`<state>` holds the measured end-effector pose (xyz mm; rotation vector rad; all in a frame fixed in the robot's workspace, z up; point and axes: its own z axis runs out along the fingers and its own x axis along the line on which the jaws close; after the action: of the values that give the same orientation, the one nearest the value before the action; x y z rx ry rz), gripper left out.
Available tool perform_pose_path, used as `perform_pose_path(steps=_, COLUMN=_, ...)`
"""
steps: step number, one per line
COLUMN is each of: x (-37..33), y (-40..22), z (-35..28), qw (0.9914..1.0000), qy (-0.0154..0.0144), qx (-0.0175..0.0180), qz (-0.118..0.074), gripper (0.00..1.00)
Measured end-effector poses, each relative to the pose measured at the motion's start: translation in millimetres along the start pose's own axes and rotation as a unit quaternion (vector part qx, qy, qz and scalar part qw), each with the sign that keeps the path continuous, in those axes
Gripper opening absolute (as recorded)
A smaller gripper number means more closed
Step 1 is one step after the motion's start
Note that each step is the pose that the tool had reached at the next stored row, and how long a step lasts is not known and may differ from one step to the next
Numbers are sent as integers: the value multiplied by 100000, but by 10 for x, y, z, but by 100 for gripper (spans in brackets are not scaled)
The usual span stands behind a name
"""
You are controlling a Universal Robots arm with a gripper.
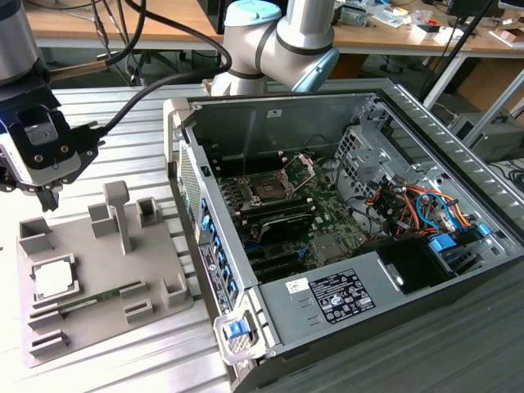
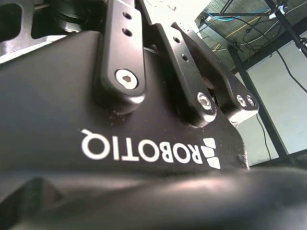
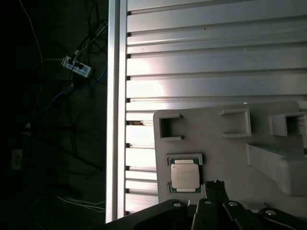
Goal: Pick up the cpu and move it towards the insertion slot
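Observation:
The cpu (image 1: 53, 280) is a small pale square chip lying flat in the square-rimmed pocket of the grey holder plate (image 1: 155, 270), at the exterior view's left. In the first wrist view the cpu (image 3: 184, 176) lies just beside my fingertips. My gripper (image 1: 47, 198) hangs above the plate's far left corner, apart from the chip, its fingers (image 3: 211, 191) together and holding nothing. The insertion slot (image 1: 268, 190) is a dark square socket on the green motherboard inside the open computer case, with its metal load plate (image 1: 300, 168) tilted up.
The open computer case (image 1: 426, 123) stands at the exterior view's right of the plate, with cables and a power supply (image 1: 344, 295) inside. Upright grey posts (image 1: 119, 214) rise from the plate. A thin green memory stick (image 1: 98, 299) lies in a plate groove. The table edge (image 3: 115, 120) runs near the plate.

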<state>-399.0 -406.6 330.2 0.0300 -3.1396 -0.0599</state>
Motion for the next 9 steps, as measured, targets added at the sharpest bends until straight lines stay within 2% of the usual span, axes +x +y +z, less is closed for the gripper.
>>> perform_pose_path(steps=9, x=2, y=-1, z=21, qw=100000, qy=2, qx=0, qz=1, gripper=11)
